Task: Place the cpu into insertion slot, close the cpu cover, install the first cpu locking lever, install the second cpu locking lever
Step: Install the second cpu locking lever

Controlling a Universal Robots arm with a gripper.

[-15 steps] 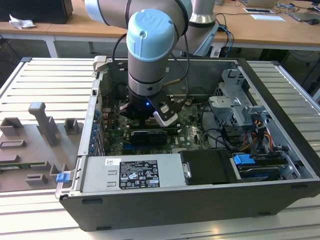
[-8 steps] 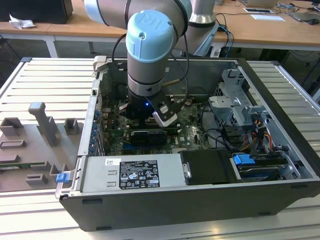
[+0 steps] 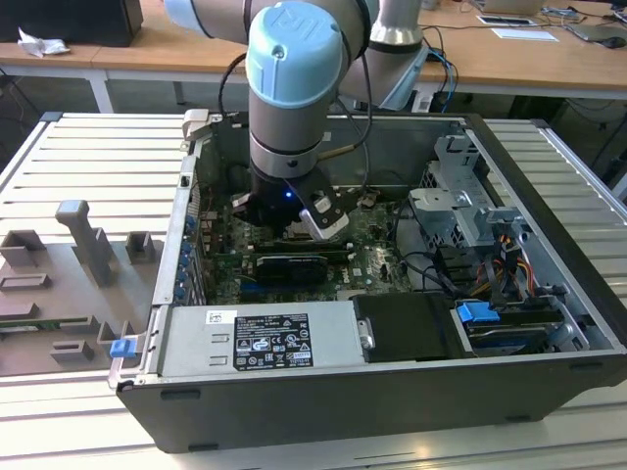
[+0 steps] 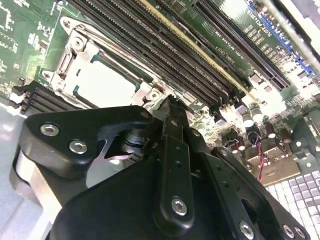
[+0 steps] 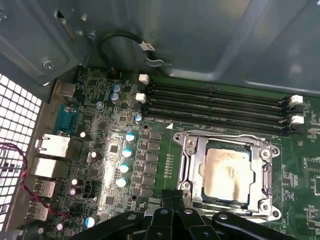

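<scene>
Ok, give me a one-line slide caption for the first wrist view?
Gripper poised at the socket edge, the cpu seated beneath the closed cpu cover, beside the memory slots.

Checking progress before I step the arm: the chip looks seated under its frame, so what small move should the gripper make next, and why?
Probably a short shift toward a locking lever at the socket's edge. The pale silver-grey square cpu sits in the socket with the silver metal cpu cover down around it, and the black gripper sits at the socket's edge.
</scene>
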